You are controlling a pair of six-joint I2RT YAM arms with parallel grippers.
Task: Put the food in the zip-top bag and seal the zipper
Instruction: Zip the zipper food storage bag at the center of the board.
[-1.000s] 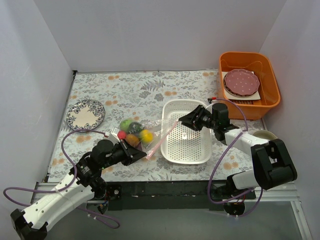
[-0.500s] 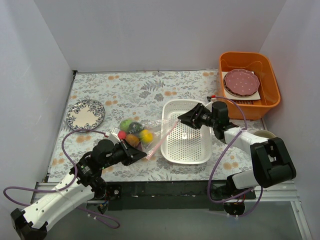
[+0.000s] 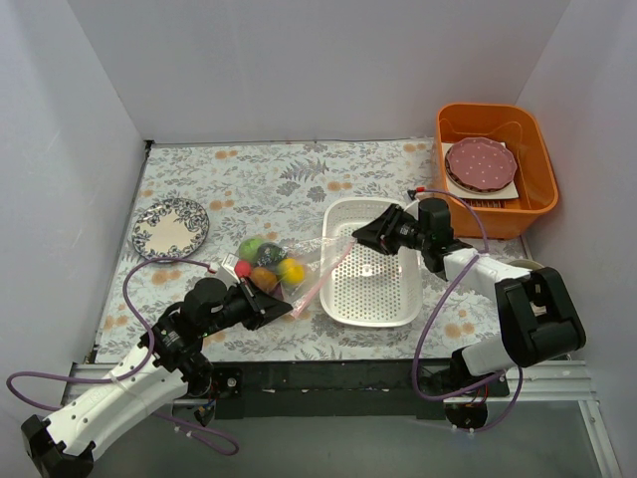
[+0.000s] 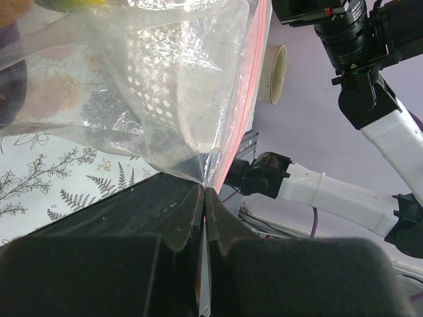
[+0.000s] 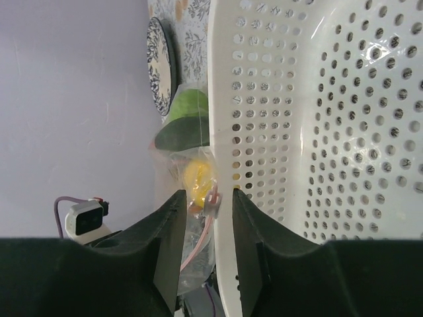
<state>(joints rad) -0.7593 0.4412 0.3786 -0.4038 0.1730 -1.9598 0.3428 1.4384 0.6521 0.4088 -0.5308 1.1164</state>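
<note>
The left tool (image 4: 203, 190) was clenched on the near corner of the clear crinkly zip-top bag (image 3: 304, 255), right where the thin pink zipper strip (image 3: 324, 278) ended. The right tool (image 5: 208, 195) stood released. Its jaws were parted beside the left rim of the white perforated plastic basket (image 3: 383, 291), and the strip's far end showed in the gap between them.

To seal well, I judged the right tool should close squarely on the strip alone, clear of the basket rim. It should then run toward the left tool while that one held the strip taut.

The small toy fruits and vegetables (image 3: 265, 265) lay bunched inside the bag on the floral bench (image 3: 279, 179), just beyond the left tool and well apart from the right one.
</note>
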